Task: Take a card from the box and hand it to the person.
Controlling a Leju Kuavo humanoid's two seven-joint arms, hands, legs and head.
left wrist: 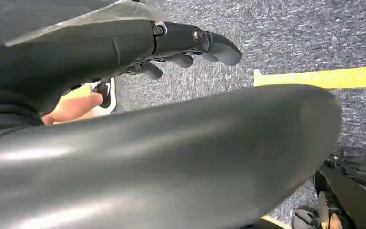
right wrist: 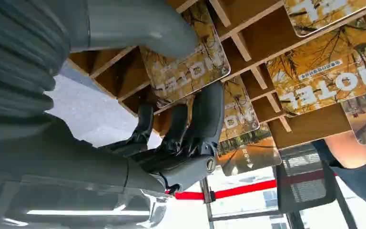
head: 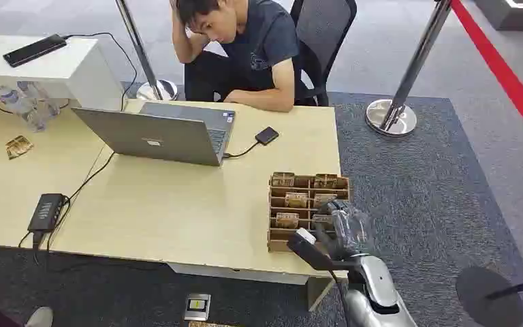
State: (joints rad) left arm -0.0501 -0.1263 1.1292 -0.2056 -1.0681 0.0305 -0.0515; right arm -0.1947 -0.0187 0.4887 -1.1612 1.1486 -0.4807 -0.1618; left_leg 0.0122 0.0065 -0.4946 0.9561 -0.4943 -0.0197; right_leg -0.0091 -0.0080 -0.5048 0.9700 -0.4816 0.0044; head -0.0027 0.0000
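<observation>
I have the right hand (head: 334, 228) at the near right corner of the wooden box (head: 308, 182), which stands on the right end of the table (head: 177, 211), across from the seated person (head: 245, 48). In the right wrist view, the thumb (right wrist: 138, 24) lies over the printed face of one card (right wrist: 190, 71) and the dark fingers (right wrist: 209, 114) curl up against its lower edge. I judge this the start of a pinch, but I cannot tell from these pictures whether the hand has closed firmly on the card or merely touches it. The card sits in its compartment, tilted against a wooden divider, with other cards (right wrist: 329, 76) in the neighbouring slots.

To do this step well, I would press thumb and fingers together on this one card alone, keep the fingertips off the divider, and draw the card out along its own tilt, so the box does not shift on the table.

My left hand (left wrist: 190, 45) hangs over the carpet, fingers held out nearly straight and holding nothing.
</observation>
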